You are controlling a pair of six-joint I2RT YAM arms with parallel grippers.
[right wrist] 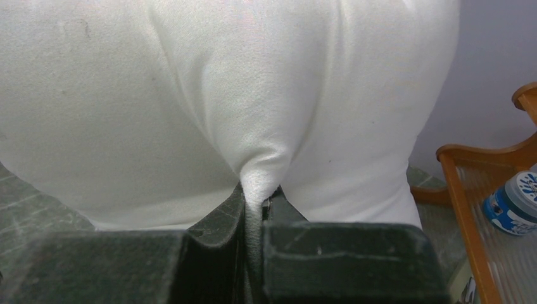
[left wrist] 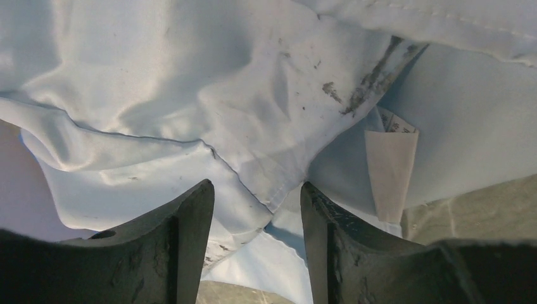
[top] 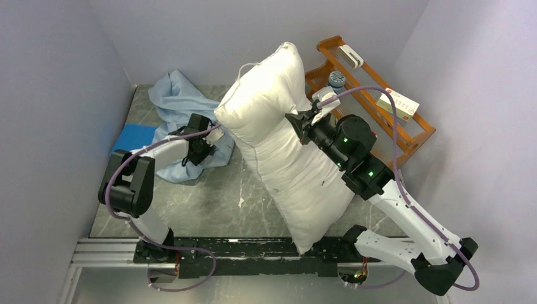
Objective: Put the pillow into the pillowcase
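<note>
The grey stone bench carries all items. The pillow is the largest: it stands on end, tilted, with its lower corner at the near edge of the bench between the arm bases and its upper corner raised toward the back wall. It is wholly outside the pillowcase, which lies crumpled at the far left of the bench, touching the pillow's left side. A wooden rack stands at the far right. A flat blue mat lies at the left wall, just beside the pillowcase. The right pincer is pressed together on a fold of the pillow's right face. The left pincer is spread, with a soiled pillowcase hem between its fingers. A blue-lidded jar sits in the rack.
</note>
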